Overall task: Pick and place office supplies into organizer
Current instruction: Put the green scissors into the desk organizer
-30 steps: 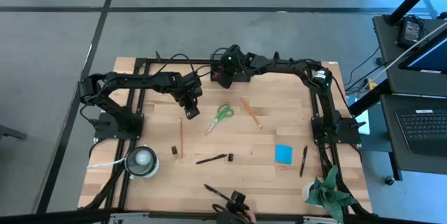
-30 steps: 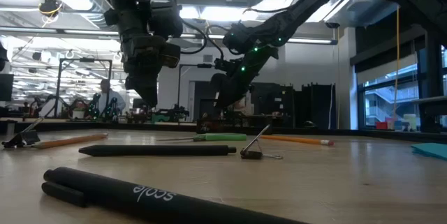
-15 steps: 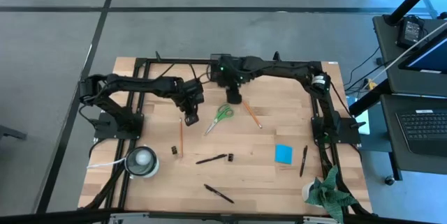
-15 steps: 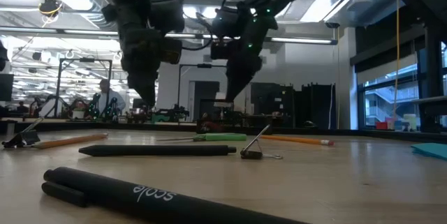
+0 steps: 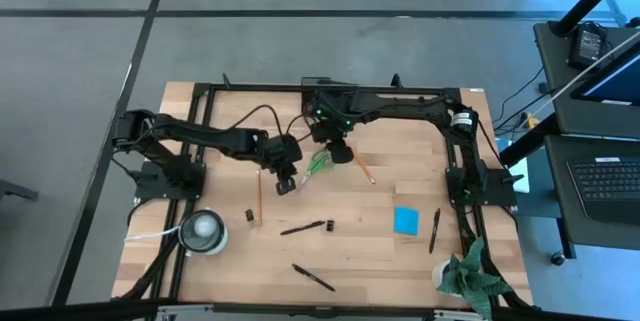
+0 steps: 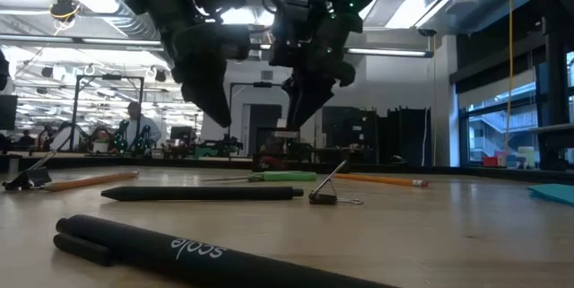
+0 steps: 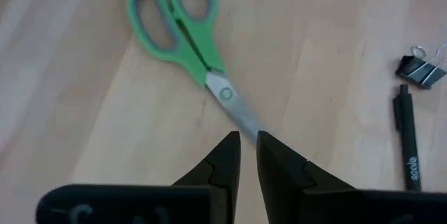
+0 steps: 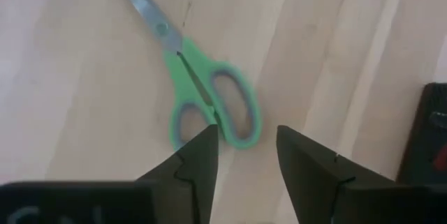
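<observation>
The green-handled scissors [image 5: 318, 164] lie flat on the wood table, blades toward the near left. My left gripper [image 7: 244, 140] hovers over their blade tips [image 7: 244, 116], shut to a narrow slit and holding nothing. My right gripper [image 8: 248, 140] hangs open above the handle loops [image 8: 223, 112], touching nothing. Two pencils [image 5: 258, 199] [image 5: 360, 164], three black pens [image 5: 302, 228] [image 5: 314, 278] [image 5: 435, 229], a blue note pad [image 5: 406, 220] and two black clips [image 5: 250, 216] [image 5: 329, 225] lie about the table. The organizer [image 5: 322, 85] is a dark box at the far edge, partly hidden by the right arm.
A white roll [image 5: 203, 229] sits near the left front corner and a green cloth [image 5: 465, 271] at the right front corner. A black metal frame [image 5: 200, 91] runs round the table. In the low view a pen [image 6: 202, 193] and a clip [image 6: 330, 189] lie before the scissors [image 6: 269, 177].
My right gripper has come away from the far edge toward the near edge, rolled about and stopped over the scissors' handles. My left gripper has swung toward the table's right and near edge, to above the blade tips. Nothing on the table has moved.
</observation>
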Available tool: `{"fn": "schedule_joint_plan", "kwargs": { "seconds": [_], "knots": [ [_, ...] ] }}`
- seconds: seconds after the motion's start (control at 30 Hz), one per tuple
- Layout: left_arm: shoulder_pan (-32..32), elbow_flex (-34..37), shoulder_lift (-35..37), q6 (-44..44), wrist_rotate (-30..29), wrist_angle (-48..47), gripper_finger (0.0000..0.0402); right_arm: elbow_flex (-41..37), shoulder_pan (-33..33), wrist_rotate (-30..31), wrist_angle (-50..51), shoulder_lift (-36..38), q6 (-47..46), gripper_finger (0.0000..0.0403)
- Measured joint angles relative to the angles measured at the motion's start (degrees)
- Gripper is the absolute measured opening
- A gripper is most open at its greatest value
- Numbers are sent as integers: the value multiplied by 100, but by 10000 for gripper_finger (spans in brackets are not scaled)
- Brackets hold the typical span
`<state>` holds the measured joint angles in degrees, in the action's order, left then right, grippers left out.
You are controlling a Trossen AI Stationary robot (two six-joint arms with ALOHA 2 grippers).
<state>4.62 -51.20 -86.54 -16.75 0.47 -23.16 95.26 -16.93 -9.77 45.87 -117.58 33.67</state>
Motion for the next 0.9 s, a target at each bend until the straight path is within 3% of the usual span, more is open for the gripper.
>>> {"fn": "schedule_joint_plan", "kwargs": {
  "seconds": [0.4, 0.9],
  "knots": [
    [-353, -2, -951, -707, -245, 797, 24, -2, -42, 28, 139, 0, 247, 147],
    [-330, -2, -995, -823, -192, 884, 15, -2, -42, 23, 125, -7, 259, 147]
  ]
}}
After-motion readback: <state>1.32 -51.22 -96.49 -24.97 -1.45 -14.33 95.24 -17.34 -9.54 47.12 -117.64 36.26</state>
